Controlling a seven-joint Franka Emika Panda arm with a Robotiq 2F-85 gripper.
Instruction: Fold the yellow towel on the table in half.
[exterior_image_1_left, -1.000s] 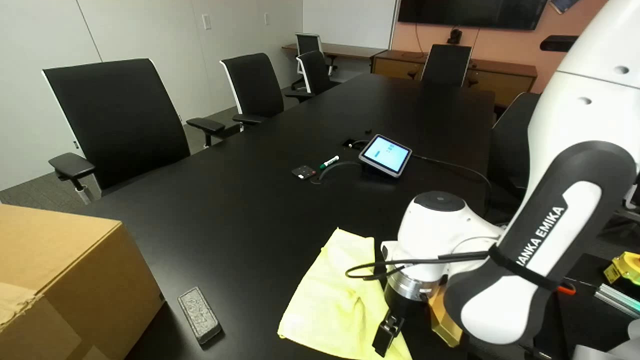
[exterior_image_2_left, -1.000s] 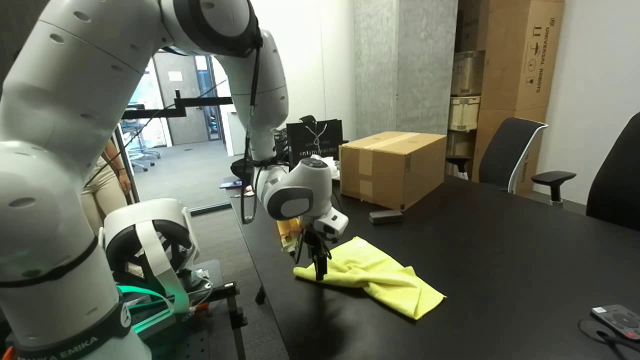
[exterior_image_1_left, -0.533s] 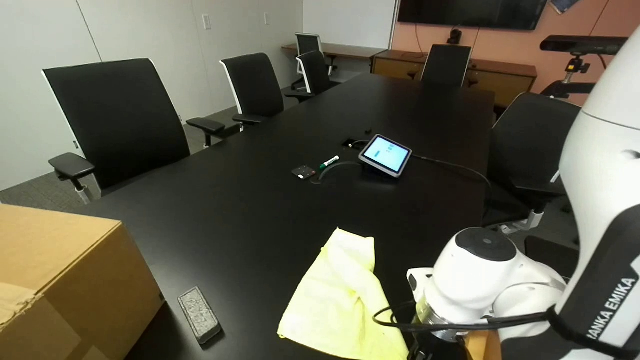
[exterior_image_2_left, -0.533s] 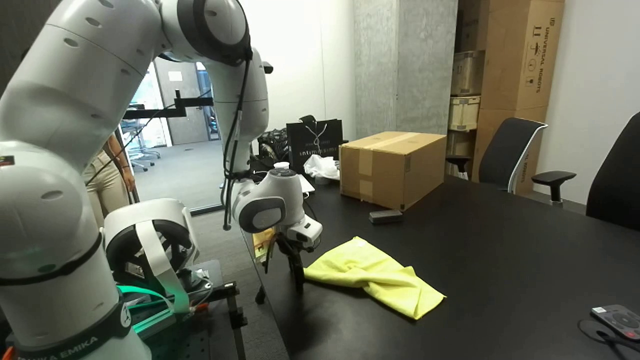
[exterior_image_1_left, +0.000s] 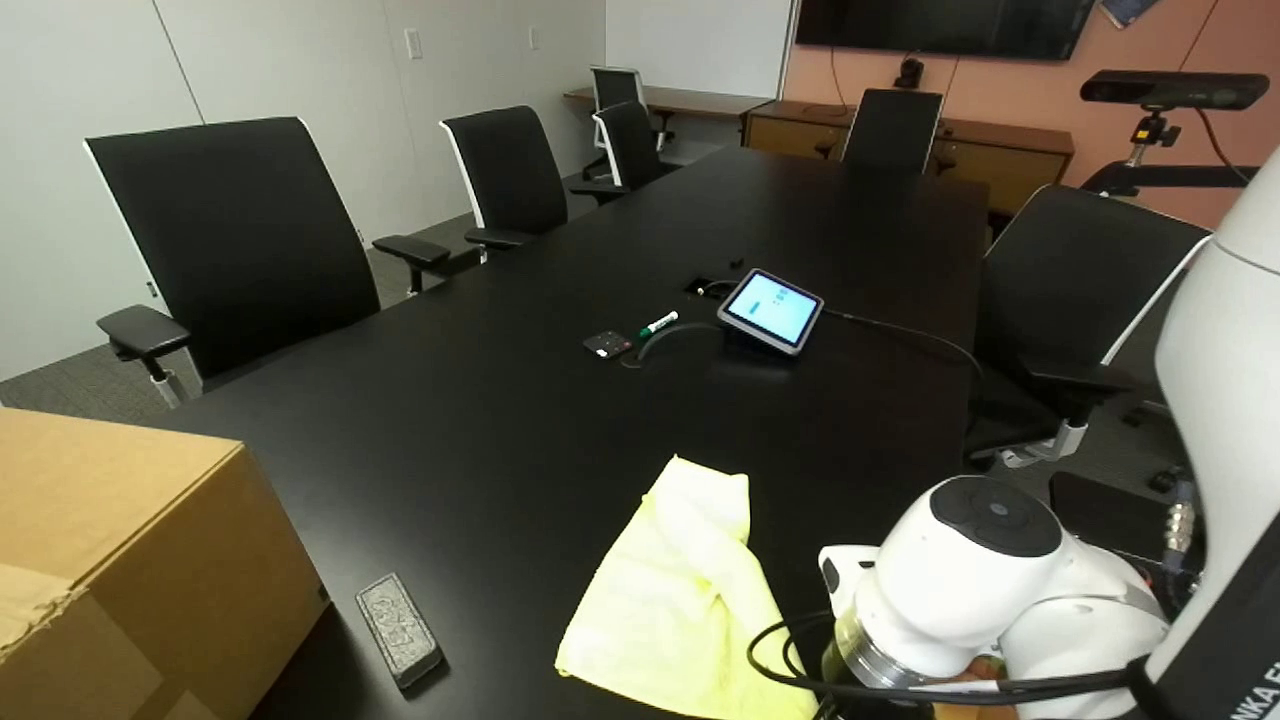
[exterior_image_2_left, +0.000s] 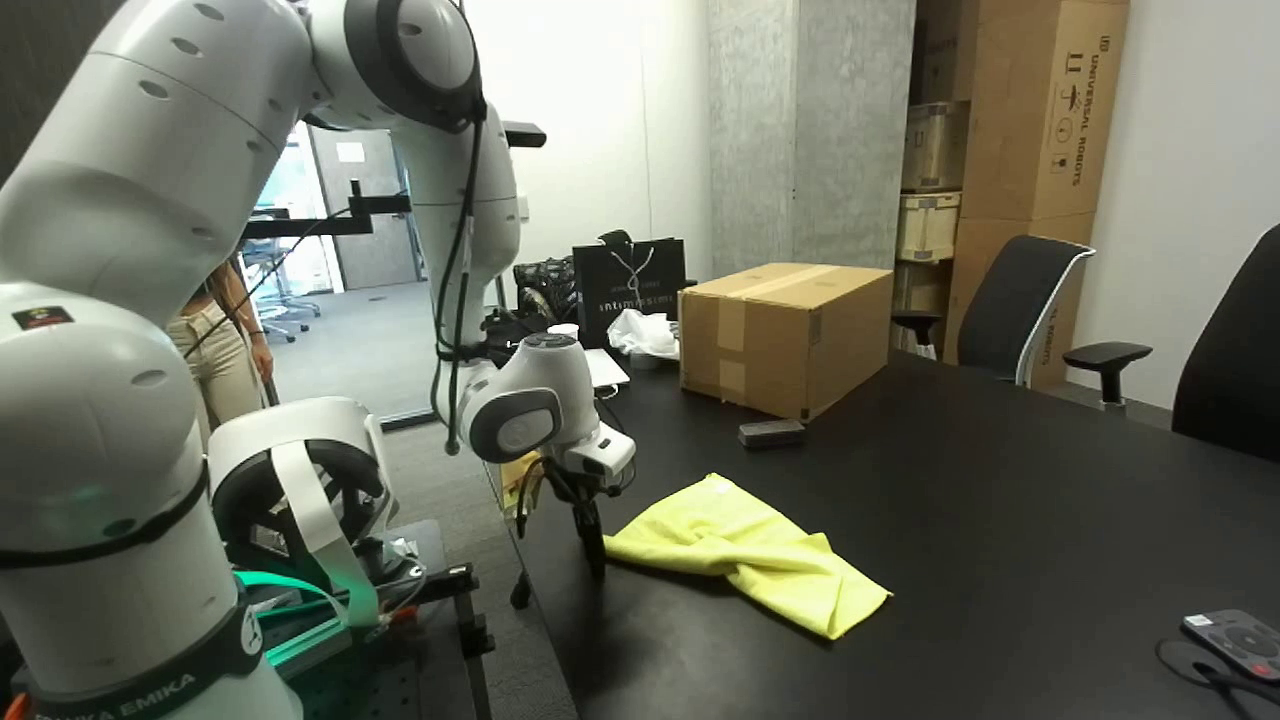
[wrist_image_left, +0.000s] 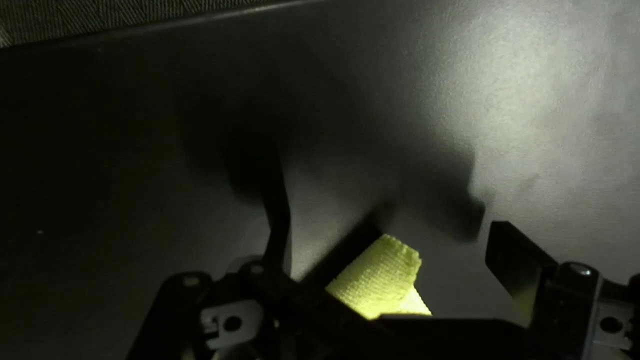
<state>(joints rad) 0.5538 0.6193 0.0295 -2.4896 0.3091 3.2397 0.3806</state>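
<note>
The yellow towel (exterior_image_1_left: 665, 610) lies on the black table (exterior_image_1_left: 520, 430), with its far end narrowed and a twisted ridge across its middle. It also shows in an exterior view (exterior_image_2_left: 740, 540), with one end beside my gripper (exterior_image_2_left: 592, 560). In the wrist view my gripper (wrist_image_left: 389, 232) is open, its two dark fingers wide apart. A folded corner of the towel (wrist_image_left: 375, 277) shows between the fingers, nearer the left one, and nothing is gripped. The fingers point down, low over the table; I cannot tell whether they touch it.
A brown cardboard box (exterior_image_2_left: 790, 340) and a grey eraser-like block (exterior_image_2_left: 771, 433) sit on the table. A tablet (exterior_image_1_left: 771, 311), a marker (exterior_image_1_left: 659, 325) and a remote (exterior_image_1_left: 607, 345) lie farther along. The table edge (wrist_image_left: 200, 20) runs close to the gripper.
My gripper has moved off the top of the towel to its end near the table edge, mostly in the first half second, then shifted only slightly. The towel looks the same.
</note>
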